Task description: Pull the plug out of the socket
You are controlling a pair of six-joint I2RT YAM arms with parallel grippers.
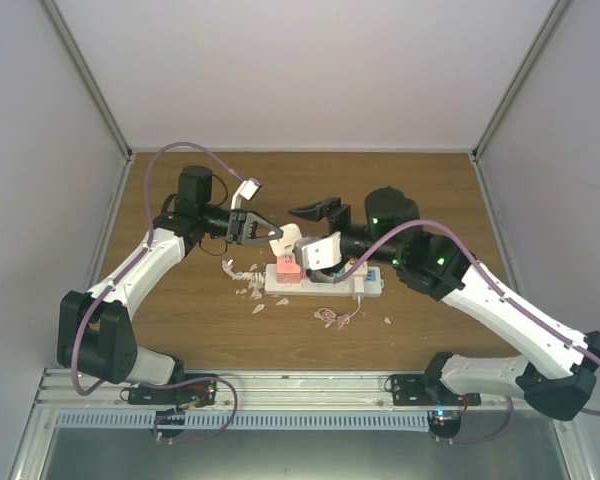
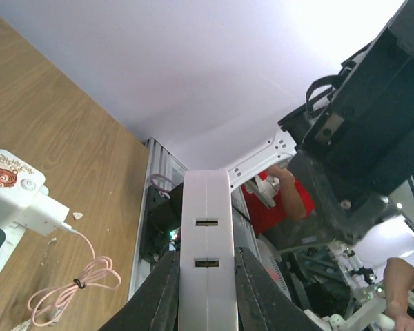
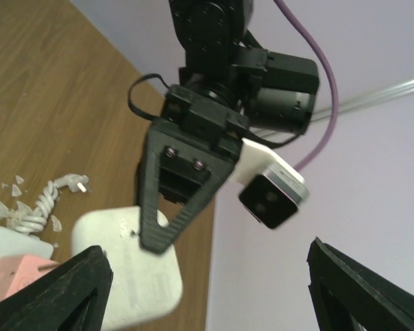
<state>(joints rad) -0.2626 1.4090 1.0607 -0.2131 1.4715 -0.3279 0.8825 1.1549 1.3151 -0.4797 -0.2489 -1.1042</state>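
Left gripper (image 2: 205, 256) clamped on white plug (image 2: 205, 221), plug held up apart from the socket (image 1: 330, 283), which lies mid table (image 1: 180, 320); right gripper (image 3: 205, 276) wide open, holding nothing, over socket

Seen from above, my left arm (image 1: 130, 268) rises from its base at seven o'clock, bends at the elbow and stretches towards three o'clock. My left gripper (image 2: 207, 289) is clamped tight, both fingers (image 2: 162, 293) pressed against the sides of the white plug (image 2: 205, 227). My right arm (image 1: 505, 305) comes in from five o'clock and points towards nine o'clock. My right gripper (image 3: 203, 258) faces the left one, jaws spread wide, holding nothing.
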